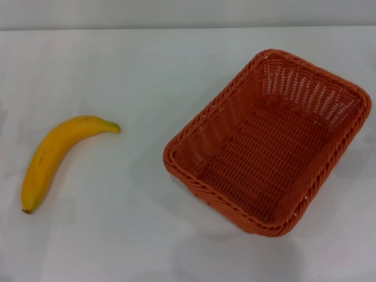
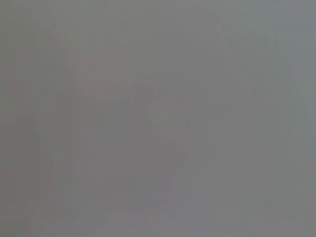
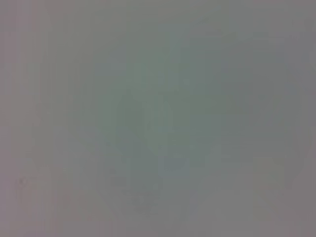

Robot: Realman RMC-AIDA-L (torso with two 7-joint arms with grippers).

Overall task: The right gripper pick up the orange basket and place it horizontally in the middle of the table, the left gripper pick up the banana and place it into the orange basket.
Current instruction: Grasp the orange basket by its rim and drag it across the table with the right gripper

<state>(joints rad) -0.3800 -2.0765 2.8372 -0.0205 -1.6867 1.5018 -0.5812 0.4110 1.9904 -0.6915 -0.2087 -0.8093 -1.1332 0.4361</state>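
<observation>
In the head view an orange basket (image 1: 267, 144) sits on the right half of the white table (image 1: 135, 70), turned at an angle, its long axis running from near left to far right. It is empty. A yellow banana (image 1: 56, 154) lies on the left side, greenish tip toward the basket, brown stem end toward the near edge. Neither gripper shows in the head view. Both wrist views show only a plain grey surface, with no fingers and no object.
The table's far edge runs along the top of the head view, with a grey wall behind it. Bare white tabletop lies between the banana and the basket.
</observation>
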